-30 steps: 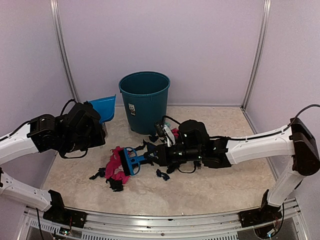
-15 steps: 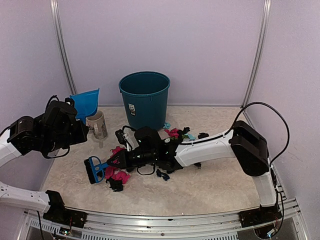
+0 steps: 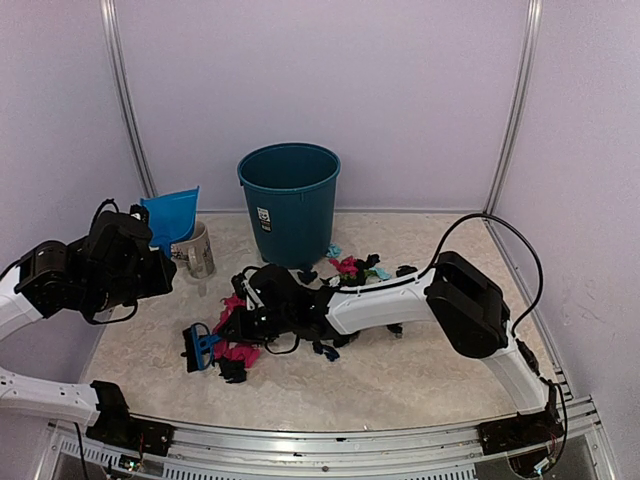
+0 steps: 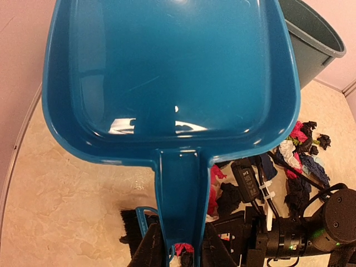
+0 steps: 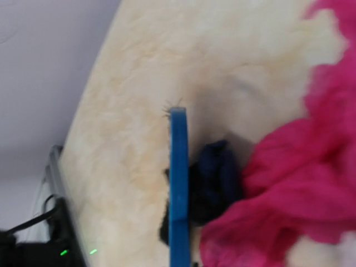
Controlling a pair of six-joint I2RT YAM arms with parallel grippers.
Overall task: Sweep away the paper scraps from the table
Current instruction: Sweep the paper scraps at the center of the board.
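We see the table (image 3: 430, 385) bearing a teal bin (image 3: 290, 205) at twelve o'clock, a mug (image 3: 198, 251) at ten, and paper scraps (image 3: 238, 352) strewn around its centre.

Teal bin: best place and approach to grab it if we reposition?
Pinch the rim of the bin from above, one finger inside, one outside, likely on the near side. It stands upright, open-topped, and its body looks too wide to span.

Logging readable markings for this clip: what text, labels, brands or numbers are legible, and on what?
No text is legible anywhere.
Label on the bin: white sticker with dark print, too small to read.
Dustpan and brush: no markings visible.
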